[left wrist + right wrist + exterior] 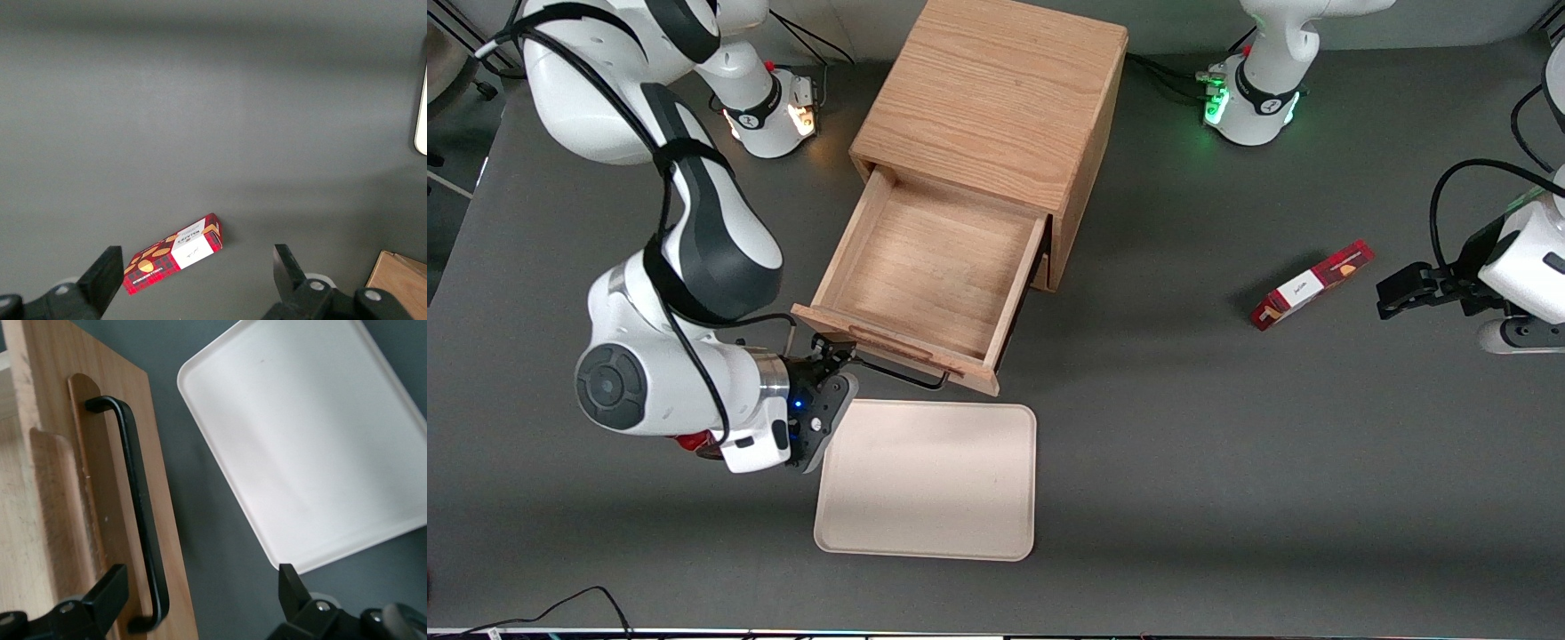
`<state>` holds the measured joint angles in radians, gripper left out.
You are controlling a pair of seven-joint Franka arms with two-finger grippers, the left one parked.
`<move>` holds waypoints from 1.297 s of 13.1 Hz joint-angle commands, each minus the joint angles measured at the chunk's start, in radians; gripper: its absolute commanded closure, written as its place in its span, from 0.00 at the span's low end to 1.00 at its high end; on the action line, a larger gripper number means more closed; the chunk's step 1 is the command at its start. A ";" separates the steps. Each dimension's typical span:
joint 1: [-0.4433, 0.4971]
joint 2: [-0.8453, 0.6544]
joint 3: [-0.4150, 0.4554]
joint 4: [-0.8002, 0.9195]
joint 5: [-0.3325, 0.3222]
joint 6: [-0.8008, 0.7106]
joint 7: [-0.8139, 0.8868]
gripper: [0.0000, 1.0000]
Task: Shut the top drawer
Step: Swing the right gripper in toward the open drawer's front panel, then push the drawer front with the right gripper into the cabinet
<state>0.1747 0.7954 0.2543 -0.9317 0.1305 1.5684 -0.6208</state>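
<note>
- While the top drawer (934, 267) stands pulled far out of the cabinet (996, 98), its wooden box shows nothing inside, and its front points toward the front camera.
- On the drawer front sits a black handle (903, 376), a thin bar with bent ends; in the right wrist view this handle (137, 513) runs along the wooden front, beside a raised wooden strip (90, 480).
- The pincer (831, 351) of the working arm is at the end of the handle that lies toward the working arm's end of the bench, just in front of the drawer front.
- Its fingers stand apart: in the right wrist view one black finger (100, 597) is over the wood close to the handle's end, and the second finger (293, 590) is over the gray bench near the tray; the pincer (200, 597) holds nothing.
- Whether a finger touches the handle, I cannot tell.
- A beige tray (929, 480) lies flat on the bench (1227, 462), nearer to the front camera than the drawer and just beside the pincer.
- A small red box (1312, 284) lies on the bench toward the parked arm's end, well apart from the cabinet.
- Something red (694, 442) shows a little under the working arm's wrist; what it is I cannot tell.
</note>
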 commanded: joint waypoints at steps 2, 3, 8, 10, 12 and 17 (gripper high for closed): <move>-0.001 0.004 0.003 -0.027 0.038 -0.001 -0.017 0.00; -0.001 0.010 0.002 -0.032 0.034 0.001 -0.017 0.00; 0.026 0.013 0.003 -0.070 0.005 0.067 0.025 0.00; 0.029 0.013 0.005 -0.085 0.000 0.081 0.035 0.00; 0.038 0.011 0.007 -0.088 -0.017 0.081 0.033 0.00; 0.040 -0.025 0.046 -0.154 -0.019 0.087 0.036 0.00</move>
<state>0.2075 0.8152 0.2785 -1.0234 0.1311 1.6362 -0.6079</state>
